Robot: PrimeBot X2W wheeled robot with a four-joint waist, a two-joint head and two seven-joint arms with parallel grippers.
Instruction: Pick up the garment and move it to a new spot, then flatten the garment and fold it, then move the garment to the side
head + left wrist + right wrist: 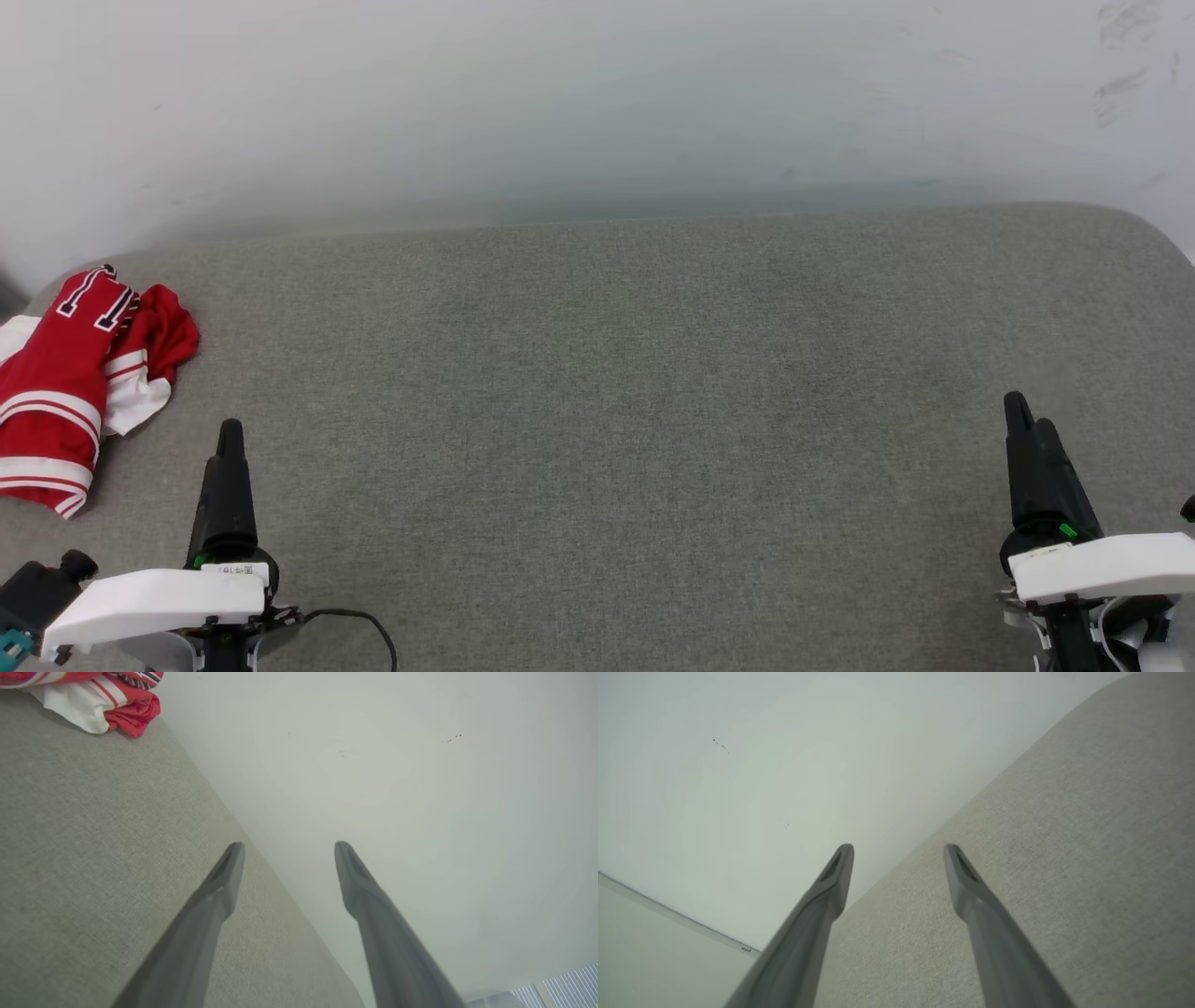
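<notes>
The garment is a red jersey with white sleeves, striped trim and black lettering, lying crumpled at the far left edge of the grey padded surface. The left wrist view catches a red and white corner of the garment at its top left. My left gripper hovers at the lower left, just right of the garment and apart from it; its fingers stand open and hold nothing. At the lower right my right gripper is open and empty too, far from the garment, its fingers spread over bare fabric.
A white wall rises directly behind the grey surface. The surface's back corners curve away at the left and right. A black cable loops beside my left wrist.
</notes>
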